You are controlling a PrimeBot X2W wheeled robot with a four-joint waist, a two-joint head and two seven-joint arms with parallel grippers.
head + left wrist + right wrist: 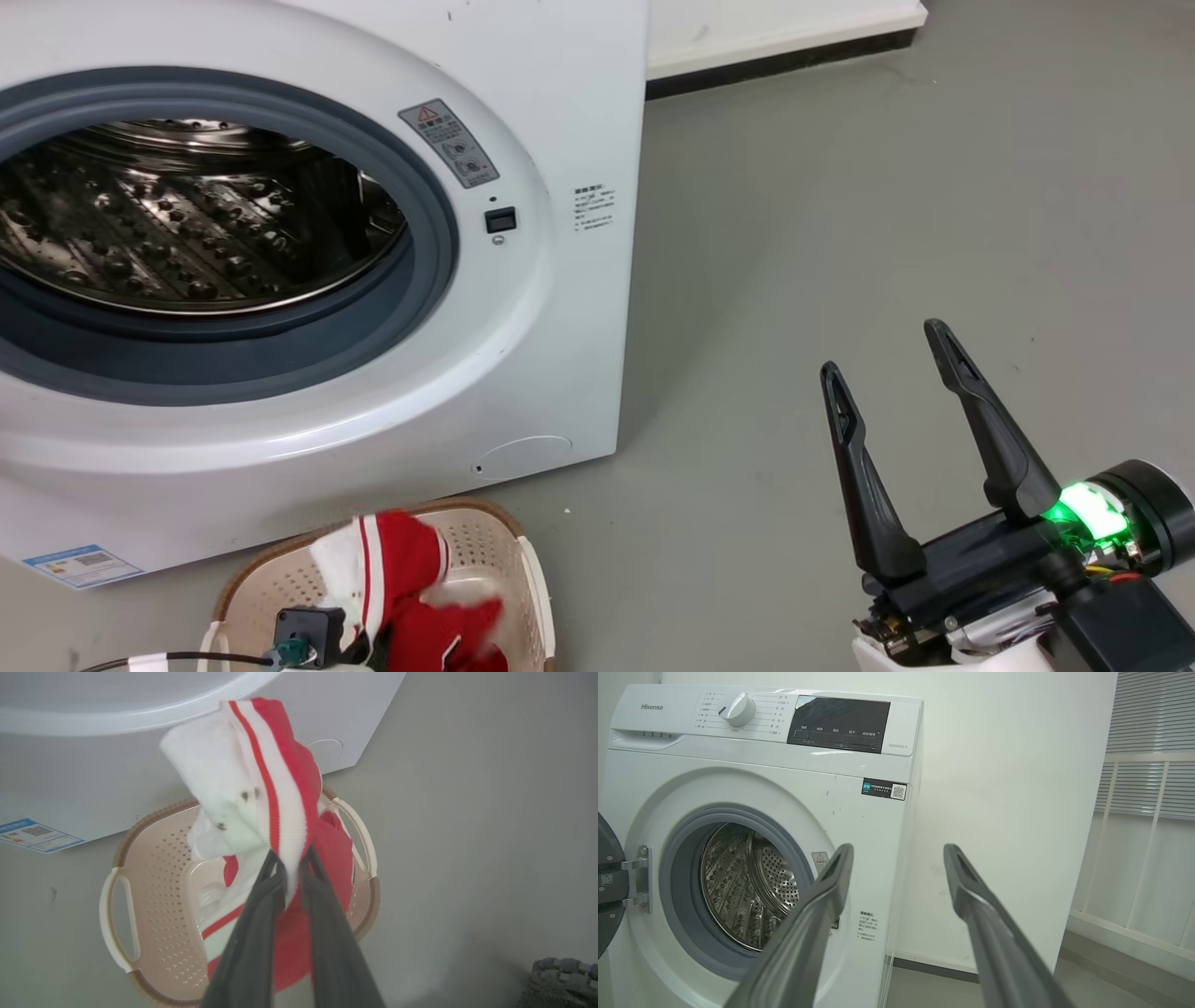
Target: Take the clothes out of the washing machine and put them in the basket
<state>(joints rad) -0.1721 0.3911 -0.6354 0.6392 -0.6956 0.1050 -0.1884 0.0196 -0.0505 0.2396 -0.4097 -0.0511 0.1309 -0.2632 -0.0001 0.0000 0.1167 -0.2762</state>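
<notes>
One bundle of the clothes is pinched in the closed left gripper above the basket, at six o'clock from the washing machine, seemingly ready for release; the right gripper is held wide open, empty, aside.

Basket before washing machine

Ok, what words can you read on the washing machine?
"Hisense": on the washing machine, upper left of its front.
Too small to read: control panel labels, black QR sticker, warning sticker, blue label.
</notes>
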